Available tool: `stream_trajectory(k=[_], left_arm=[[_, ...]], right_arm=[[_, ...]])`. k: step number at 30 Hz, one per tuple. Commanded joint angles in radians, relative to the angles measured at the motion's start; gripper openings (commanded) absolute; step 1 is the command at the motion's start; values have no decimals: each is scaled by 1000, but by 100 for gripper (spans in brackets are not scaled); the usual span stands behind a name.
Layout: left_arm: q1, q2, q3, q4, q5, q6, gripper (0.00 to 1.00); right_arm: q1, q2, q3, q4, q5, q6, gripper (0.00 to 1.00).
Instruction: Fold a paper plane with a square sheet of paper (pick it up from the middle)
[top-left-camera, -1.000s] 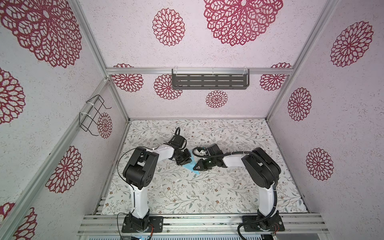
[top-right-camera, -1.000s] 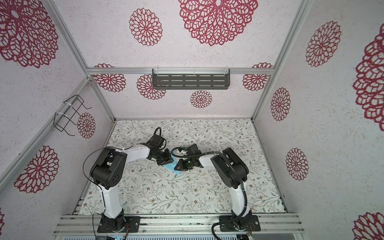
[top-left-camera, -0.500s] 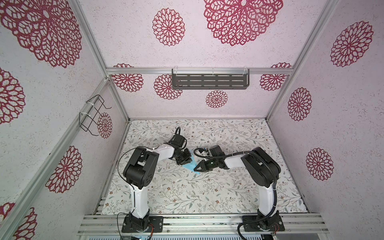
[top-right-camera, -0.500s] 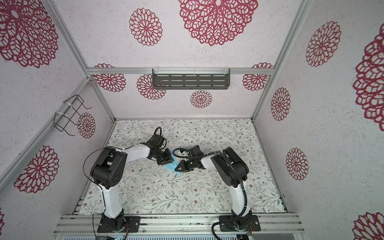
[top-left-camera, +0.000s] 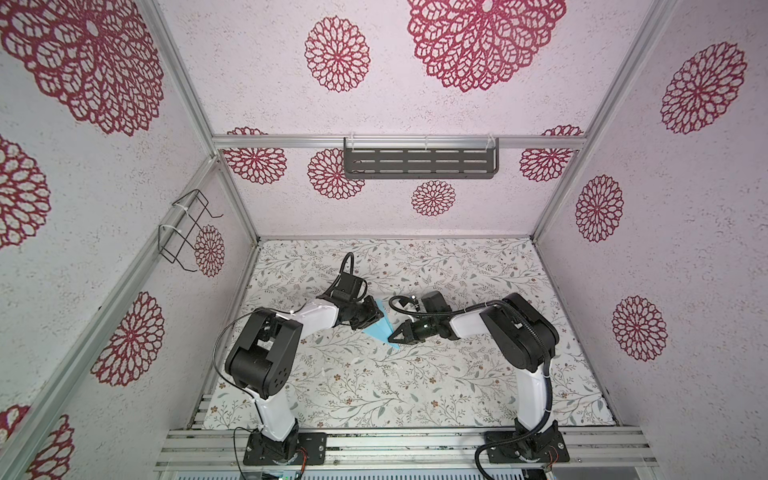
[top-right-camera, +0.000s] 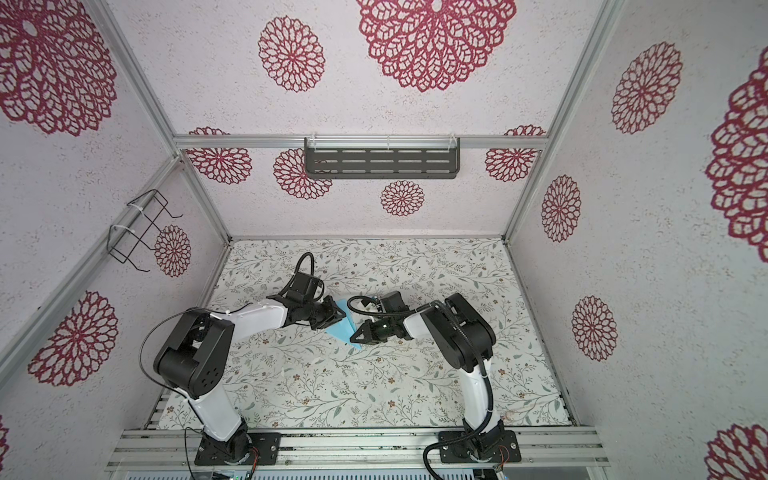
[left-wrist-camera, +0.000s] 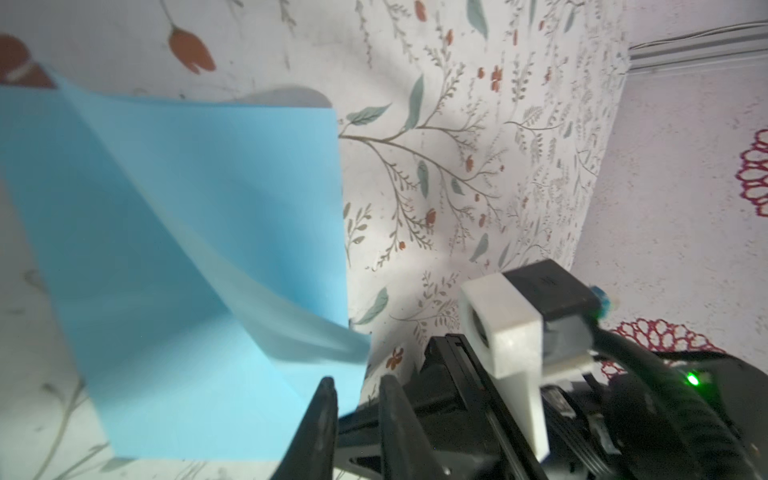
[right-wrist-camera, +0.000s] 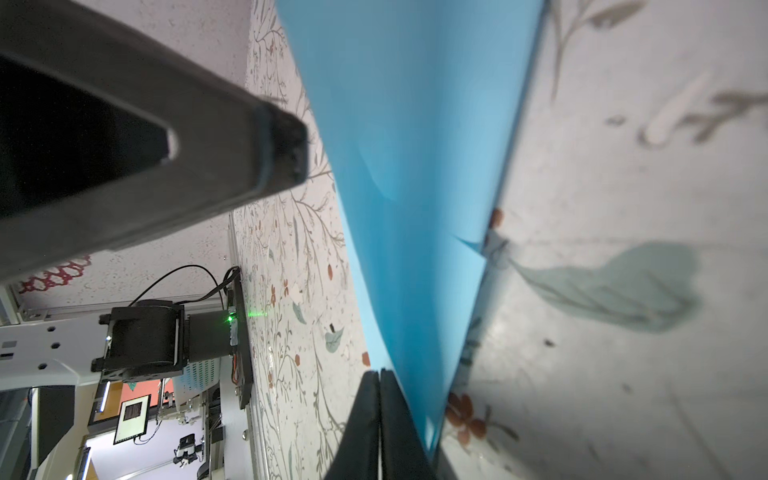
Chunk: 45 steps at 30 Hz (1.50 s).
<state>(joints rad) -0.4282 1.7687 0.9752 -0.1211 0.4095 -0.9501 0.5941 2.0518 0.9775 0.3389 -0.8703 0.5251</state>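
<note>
Observed: paper (top-left-camera: 382, 330) lies part-folded on the surface (top-left-camera: 374, 386), near its centre, one flap raised. The left fingers (left-wrist-camera: 328, 399) stand narrowly parted, gripping nothing. The right fingers (right-wrist-camera: 365, 415) are pressed shut, paper edge alongside them.

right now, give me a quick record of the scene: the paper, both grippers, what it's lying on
paper: light-blue paper, partly folded, one flap lifted off the layer below, not yet a plane
surface: floral table, with the paper between the two arms
left gripper: fingers slightly parted, near a corner of the paper
right gripper: fingers shut together, alongside the paper's edge, nothing seen between them
wall fittings: grey shelf, wire rack
</note>
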Motion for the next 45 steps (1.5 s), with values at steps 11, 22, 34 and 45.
stream_trajectory(k=[11,22,34,45], left_arm=[[-57,25,-58,77,-48,-6,17],[-62,86,-12,59,-44,-6,17],[-62,126,6,66,-41,-2,16],[-63,159,8,16,-71,-1,16]], right_arm=[[-8,33,-11,-63,55,0,8],[-10,33,-11,-71,60,-4,8],[-10,29,-8,-71,57,-4,8],[-11,-97,1,-81,34,-3,9]])
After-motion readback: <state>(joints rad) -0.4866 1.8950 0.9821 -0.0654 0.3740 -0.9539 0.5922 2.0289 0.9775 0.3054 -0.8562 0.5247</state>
